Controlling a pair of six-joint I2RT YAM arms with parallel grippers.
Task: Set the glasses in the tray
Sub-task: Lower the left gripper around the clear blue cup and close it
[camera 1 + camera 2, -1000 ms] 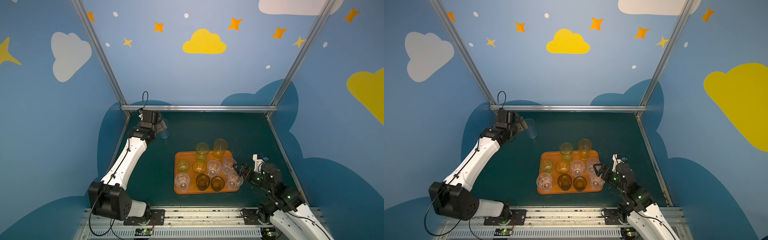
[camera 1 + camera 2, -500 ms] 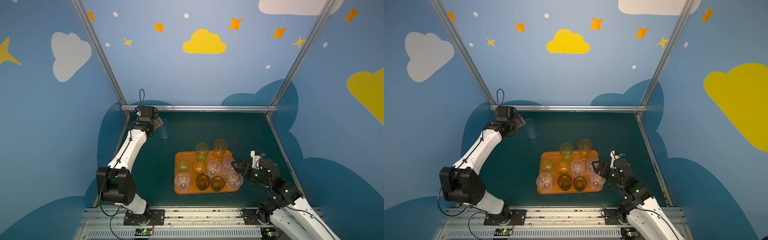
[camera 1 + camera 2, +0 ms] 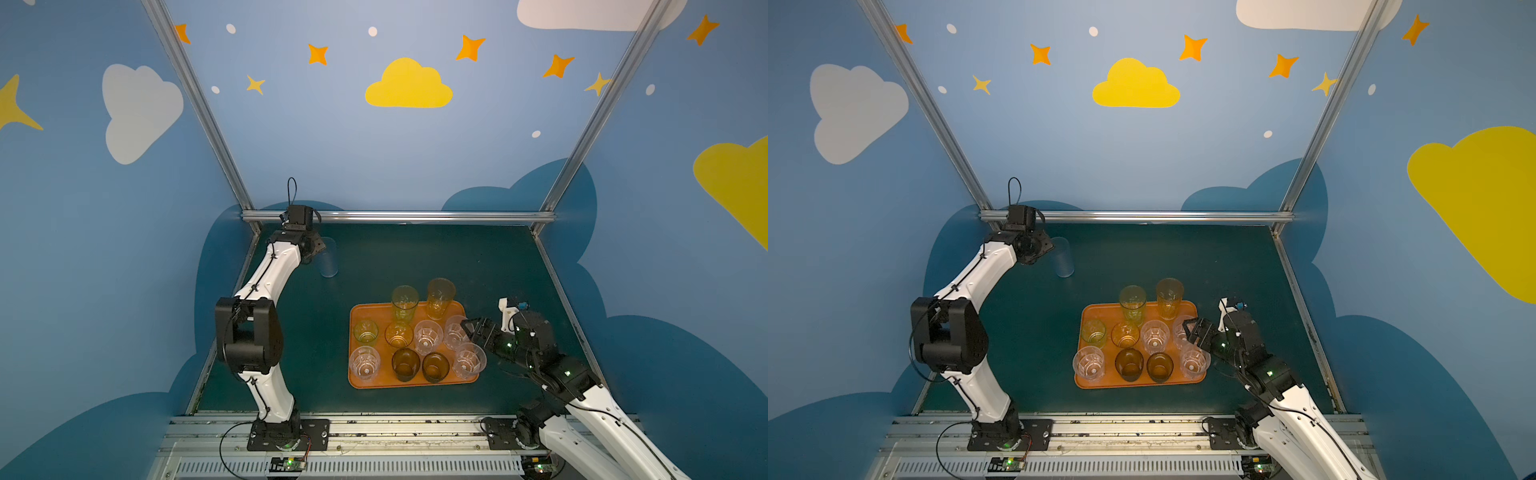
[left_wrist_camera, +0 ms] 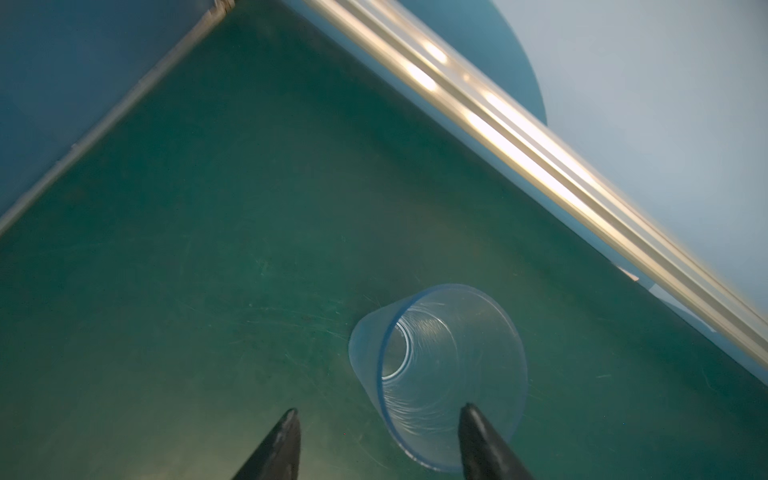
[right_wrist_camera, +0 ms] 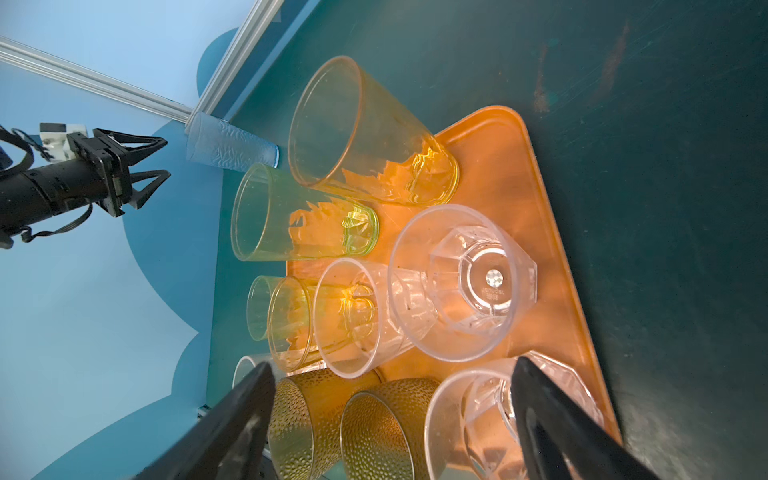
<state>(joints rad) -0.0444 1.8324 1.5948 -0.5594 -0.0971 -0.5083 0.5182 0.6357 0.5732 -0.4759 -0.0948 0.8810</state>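
A dark green tabletop [image 3: 415,257] lies between blue walls [image 3: 332,158] with painted clouds [image 3: 409,85] and orange stars [image 3: 318,54], edged by aluminium bars [image 3: 395,216].

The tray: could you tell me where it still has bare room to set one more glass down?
Only the tray's far left corner is bare, bordered by the tall green glass on the right and the short green glass in front. The middle and near rows are crowded, four abreast.

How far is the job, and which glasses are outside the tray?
Done: ten glasses stand in the tray. In hand: nothing; the open left gripper is at the last pale tumbler, in the far left corner of the table. The right gripper hovers open over the tray. Left: carry that tumbler to the tray.
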